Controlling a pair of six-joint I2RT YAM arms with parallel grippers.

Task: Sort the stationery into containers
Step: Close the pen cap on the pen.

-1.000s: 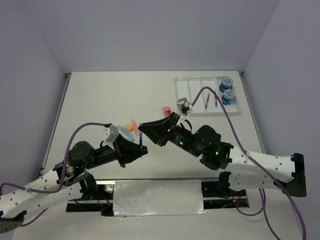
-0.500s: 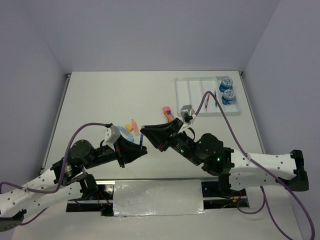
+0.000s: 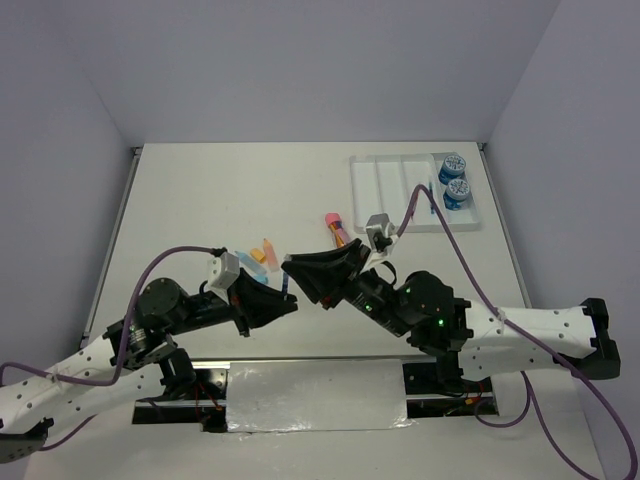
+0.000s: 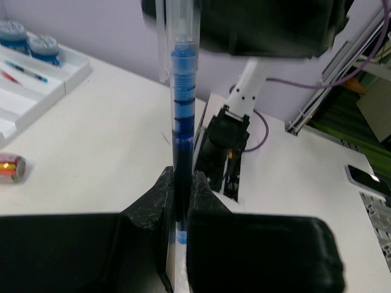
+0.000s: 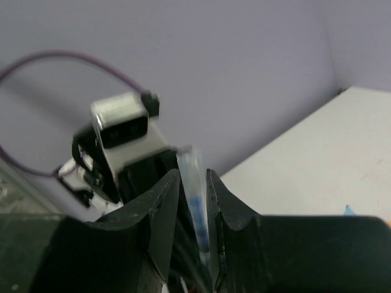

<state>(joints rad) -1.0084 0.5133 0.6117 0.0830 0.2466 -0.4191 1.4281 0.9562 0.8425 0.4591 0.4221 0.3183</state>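
My left gripper (image 3: 291,302) is shut on the lower end of a thin blue pen (image 3: 286,284) and holds it upright above the table; the left wrist view shows the pen (image 4: 183,116) pinched between the jaws (image 4: 182,180). My right gripper (image 3: 291,266) is at the pen's upper end. In the right wrist view the pen (image 5: 197,195) stands between the slightly parted jaws (image 5: 193,175). The white four-compartment tray (image 3: 385,185) at the far right holds two blue rolls (image 3: 455,178), a red pen (image 3: 414,205) and a blue pen (image 3: 431,203).
A pink marker (image 3: 335,225) lies in the middle of the table. Orange (image 3: 266,247) and light-blue (image 3: 256,258) markers lie just beyond my left wrist. Both arms meet near the table's front centre. A phone (image 4: 366,178) lies off the table.
My right arm has moved slightly toward the front, keeping its jaws at the top of the blue pen. My left gripper has stayed still with the pen.
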